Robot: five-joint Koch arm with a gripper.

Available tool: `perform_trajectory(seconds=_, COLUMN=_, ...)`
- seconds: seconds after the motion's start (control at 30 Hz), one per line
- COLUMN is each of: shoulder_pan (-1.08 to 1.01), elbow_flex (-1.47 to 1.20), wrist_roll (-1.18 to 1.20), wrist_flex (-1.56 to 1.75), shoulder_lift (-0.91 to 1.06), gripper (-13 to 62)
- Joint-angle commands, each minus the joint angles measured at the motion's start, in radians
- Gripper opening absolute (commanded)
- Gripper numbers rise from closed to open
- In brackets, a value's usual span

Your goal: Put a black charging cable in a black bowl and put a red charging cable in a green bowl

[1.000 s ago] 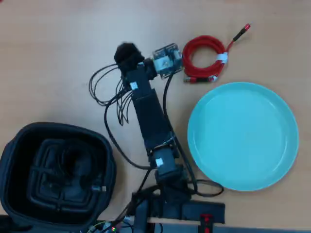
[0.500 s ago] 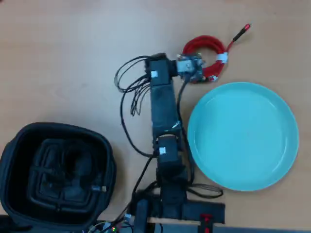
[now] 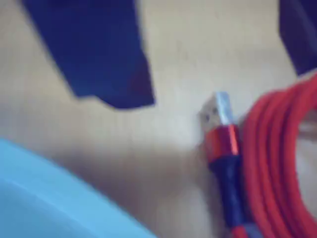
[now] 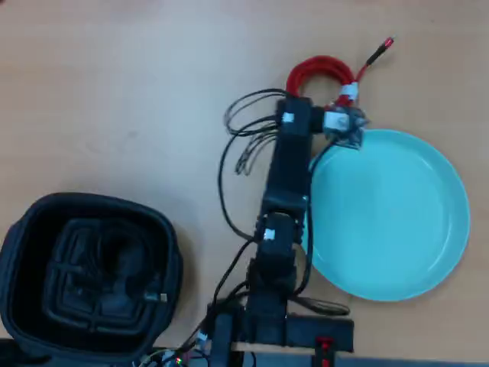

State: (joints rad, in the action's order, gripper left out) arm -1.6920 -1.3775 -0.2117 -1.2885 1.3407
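The red charging cable [image 4: 321,70] lies coiled on the table just beyond the green bowl's [image 4: 397,222] far rim, with a white tie and one plug sticking out to the upper right. My gripper [image 4: 309,98] is over the coil. In the wrist view the gripper [image 3: 213,87] is open, with its dark blue jaws wide apart. The red coil [image 3: 277,148] lies under the right jaw and a metal-tipped plug [image 3: 220,124] lies between the jaws. The black bowl [image 4: 23,229] stands at the lower left. A metal-tipped plug [image 4: 155,297] shows inside it; the black cable is hard to tell from the dark floor.
The arm's thin loose black wires [image 4: 244,138] hang left of the arm. The arm's base [image 4: 267,321] stands at the table's near edge between the two bowls. The green bowl's rim [image 3: 49,198] fills the wrist view's lower left corner. Bare wooden table lies at the upper left.
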Motion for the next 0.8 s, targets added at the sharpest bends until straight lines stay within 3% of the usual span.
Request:
perform_trajectory(seconds=0.0, shoulder_pan=-0.048, elbow_flex=0.04, wrist_roll=0.021, wrist_flex=0.015, shoulder_lift=-0.012, gripper=31.2)
perform_trajectory(seconds=0.33, shoulder_pan=0.003, elbow_flex=-0.029, wrist_roll=0.04, wrist_flex=0.006, shoulder_lift=-0.103, gripper=31.2)
perform_trajectory(seconds=0.47, shoulder_pan=0.058, elbow_flex=0.071, wrist_roll=0.017, wrist_flex=0.018, shoulder_lift=-0.178, gripper=31.2)
perform_trajectory(seconds=0.77, shoulder_pan=0.083, elbow_flex=0.183, wrist_roll=-0.026, wrist_flex=-0.101, shoulder_lift=-0.149, gripper=31.2)
